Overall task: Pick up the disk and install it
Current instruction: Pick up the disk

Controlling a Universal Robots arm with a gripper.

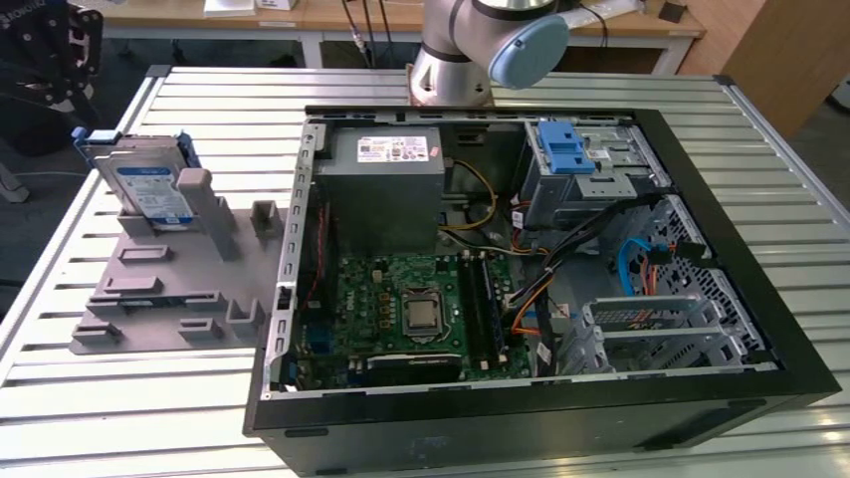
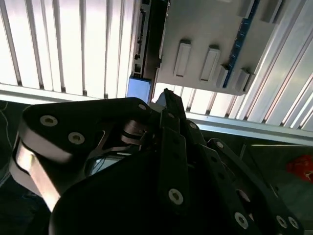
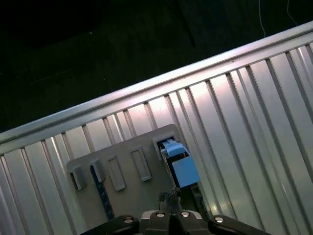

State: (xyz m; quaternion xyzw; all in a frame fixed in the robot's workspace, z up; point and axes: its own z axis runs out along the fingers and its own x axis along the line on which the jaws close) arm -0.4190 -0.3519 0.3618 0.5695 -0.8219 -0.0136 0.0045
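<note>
The disk (image 1: 139,184) stood on end in a grey fixture plate (image 1: 199,269). It was beside the worktop (image 1: 80,398) edge at the exterior view's left, toward the corner on the arm-base side. It was near the open computer case (image 1: 531,423) but not touching it. Its long axis ran roughly upright, with the label turned away from the arm's base and the blue carrier showing at the upper corners.

In the second wrist view the end effector (image 2: 166,95) was clenched on nothing. In the first wrist view the end effector (image 3: 169,199) hung well above the fixture plate (image 3: 132,196), with the worktop's edge rail beyond it. I judged that the disk lay below the end effector and only a little apart from it, its upper short edge being the nearest part.

Counted:
- one arm (image 1: 465,50)
- one end effector
- one disk
- one fixture plate
- one computer case
- inside the case, one grey power supply box (image 1: 385,189)
- inside the case, one metal cage with a blue latch (image 1: 571,159)
</note>
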